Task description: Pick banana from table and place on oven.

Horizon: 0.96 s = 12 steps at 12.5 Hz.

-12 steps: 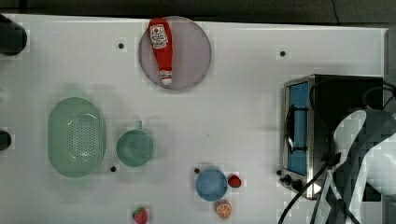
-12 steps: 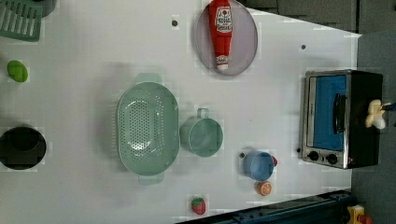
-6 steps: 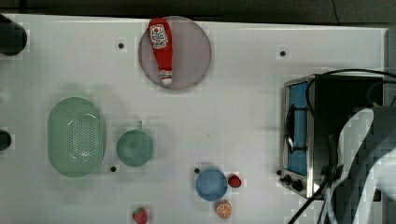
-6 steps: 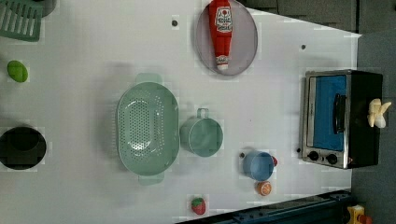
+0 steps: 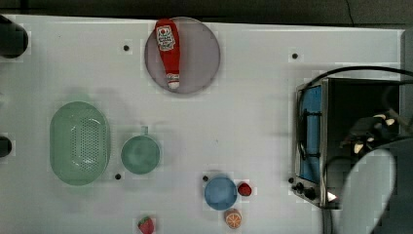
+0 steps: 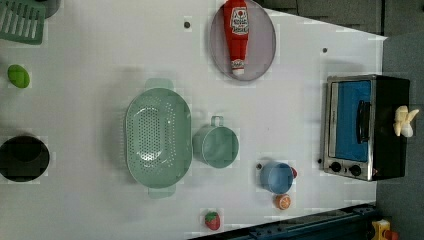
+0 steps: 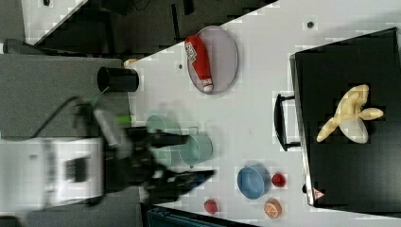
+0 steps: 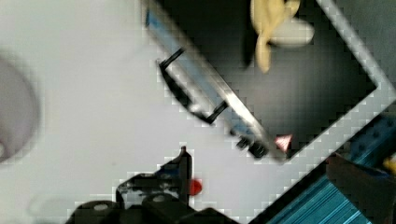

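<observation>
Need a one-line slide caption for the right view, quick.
Banana lies on the oven's black top; ketchup bottle rests on its plate.

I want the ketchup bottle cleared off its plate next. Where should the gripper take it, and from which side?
Likely from straight above, at the slim neck behind the white cap. The ketchup bottle lies flat on the grey plate, lengthwise up-down in the top view, so jaws closing left-right there span its narrowest part.

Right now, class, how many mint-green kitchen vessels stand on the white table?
2: the perforated colander and, beside it on the left view's right, the handled cup. None seems hidden.
</observation>
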Each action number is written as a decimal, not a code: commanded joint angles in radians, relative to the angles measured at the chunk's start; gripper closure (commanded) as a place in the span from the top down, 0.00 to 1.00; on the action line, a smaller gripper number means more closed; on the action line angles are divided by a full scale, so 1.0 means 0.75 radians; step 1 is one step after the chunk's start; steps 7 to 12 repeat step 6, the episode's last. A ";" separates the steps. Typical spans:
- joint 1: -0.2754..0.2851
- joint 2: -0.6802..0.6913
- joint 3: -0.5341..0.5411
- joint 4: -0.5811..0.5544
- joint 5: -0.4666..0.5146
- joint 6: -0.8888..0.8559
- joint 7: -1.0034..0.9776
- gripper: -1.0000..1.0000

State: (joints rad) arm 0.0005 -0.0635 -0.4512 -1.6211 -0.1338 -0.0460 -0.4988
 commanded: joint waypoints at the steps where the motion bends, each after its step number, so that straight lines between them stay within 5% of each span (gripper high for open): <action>1: 0.086 -0.038 0.205 0.003 0.000 -0.075 0.515 1.00; 6: 0.087 -0.072 0.389 -0.003 0.039 -0.075 0.916 1.00; 12: 0.087 -0.072 0.389 -0.003 0.039 -0.075 0.916 1.00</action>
